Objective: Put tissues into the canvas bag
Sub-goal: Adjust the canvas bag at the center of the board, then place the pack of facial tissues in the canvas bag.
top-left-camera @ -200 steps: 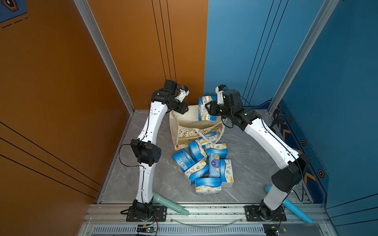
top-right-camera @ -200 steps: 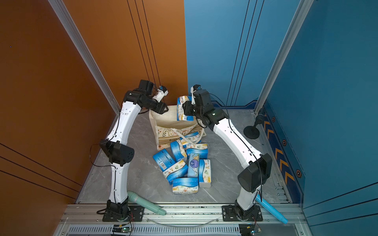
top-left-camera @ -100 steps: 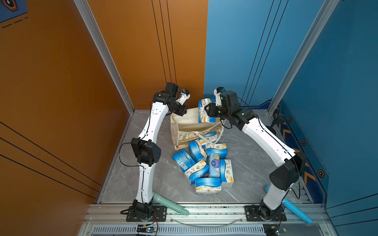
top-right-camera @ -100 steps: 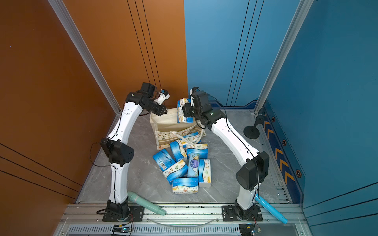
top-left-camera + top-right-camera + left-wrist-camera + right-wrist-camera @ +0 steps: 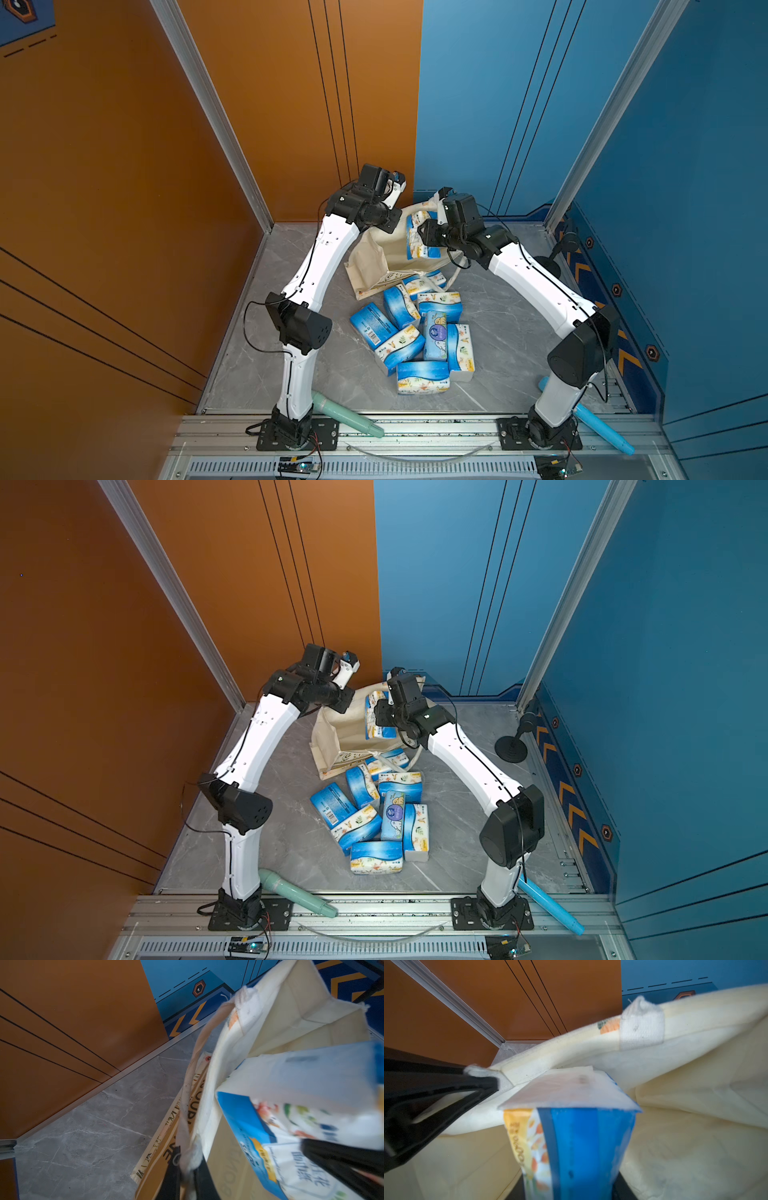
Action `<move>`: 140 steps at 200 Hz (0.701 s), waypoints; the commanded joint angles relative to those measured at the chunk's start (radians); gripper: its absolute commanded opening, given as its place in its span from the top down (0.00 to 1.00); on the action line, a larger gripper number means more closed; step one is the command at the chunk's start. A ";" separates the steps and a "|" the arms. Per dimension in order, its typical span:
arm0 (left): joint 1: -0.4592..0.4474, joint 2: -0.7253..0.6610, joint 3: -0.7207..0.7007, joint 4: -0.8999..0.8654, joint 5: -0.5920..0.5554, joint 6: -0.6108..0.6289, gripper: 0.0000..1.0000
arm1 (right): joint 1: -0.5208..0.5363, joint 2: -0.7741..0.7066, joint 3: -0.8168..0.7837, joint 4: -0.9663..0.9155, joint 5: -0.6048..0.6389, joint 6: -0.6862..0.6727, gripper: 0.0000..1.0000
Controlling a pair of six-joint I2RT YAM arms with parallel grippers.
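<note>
At the far middle of the grey table (image 5: 241, 382), the canvas bag (image 5: 374, 266) stands with its mouth held open. The left gripper (image 5: 187, 1180) has its jaws pinched tight on the bag's white handle (image 5: 185, 1109), right at the rim, and that side of the bag is lifted. The right gripper (image 5: 570, 1191) has its jaws closed partway around one tissue pack (image 5: 571, 1136), clamping it by its sides. The pack stands on end in the bag's mouth, and the right wrist view shows cream fabric around it. Whether it touches the bottom of the bag I cannot tell.

By count there are nine packs in view: the one in the jaws and eight loose packs (image 5: 423, 376) on the table. These lie in front of the bag in a tight cluster, touching one another, and the farthest one rests against the bag's foot.

There are two cylinders. A teal cylinder (image 5: 347, 419) lies by the left arm's base and a light-blue cylinder (image 5: 602, 428) by the right arm's base. One black stand (image 5: 511, 746) sits beyond the right arm, well apart from the packs.
</note>
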State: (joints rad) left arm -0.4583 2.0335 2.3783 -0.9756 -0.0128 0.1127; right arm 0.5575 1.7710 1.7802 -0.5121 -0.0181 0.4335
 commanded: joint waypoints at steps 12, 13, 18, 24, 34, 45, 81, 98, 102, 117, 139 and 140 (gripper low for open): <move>0.043 -0.097 -0.125 0.218 -0.055 -0.115 1.00 | 0.002 0.000 -0.011 -0.025 0.038 -0.021 0.70; 0.045 -0.098 -0.127 0.218 -0.053 -0.117 1.00 | 0.002 0.000 -0.012 -0.025 0.038 -0.019 0.70; 0.053 -0.100 -0.138 0.218 -0.045 -0.132 1.00 | 0.001 0.003 -0.014 -0.025 0.035 -0.015 0.70; 0.064 -0.105 -0.154 0.219 -0.036 -0.148 1.00 | -0.001 0.008 -0.019 -0.025 0.035 -0.007 0.70; 0.079 -0.113 -0.185 0.224 -0.029 -0.170 1.00 | -0.005 0.015 -0.025 -0.023 0.031 0.008 0.70; 0.091 -0.131 -0.235 0.252 -0.018 -0.182 1.00 | -0.009 0.022 -0.033 -0.010 0.027 0.029 0.70; 0.126 -0.160 -0.349 0.335 0.029 -0.213 1.00 | -0.039 0.056 -0.038 0.130 -0.112 0.165 0.70; 0.148 -0.152 -0.364 0.346 0.073 -0.240 1.00 | -0.037 0.092 0.006 0.181 -0.150 0.223 0.70; 0.154 -0.151 -0.369 0.352 0.085 -0.248 1.00 | -0.034 0.102 0.010 0.188 -0.151 0.233 0.70; 0.179 -0.151 -0.394 0.382 0.131 -0.280 1.00 | -0.026 0.146 0.071 0.227 -0.162 0.278 0.70; 0.203 -0.151 -0.412 0.405 0.165 -0.300 1.00 | -0.014 0.226 0.132 0.235 -0.146 0.335 0.70; 0.203 -0.151 -0.413 0.405 0.166 -0.300 1.00 | -0.014 0.229 0.136 0.233 -0.143 0.335 0.70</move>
State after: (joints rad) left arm -0.2848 1.9141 1.9900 -0.6399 0.0826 -0.1333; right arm 0.5266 1.9419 1.8278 -0.3614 -0.1410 0.6693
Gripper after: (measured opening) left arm 0.098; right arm 0.386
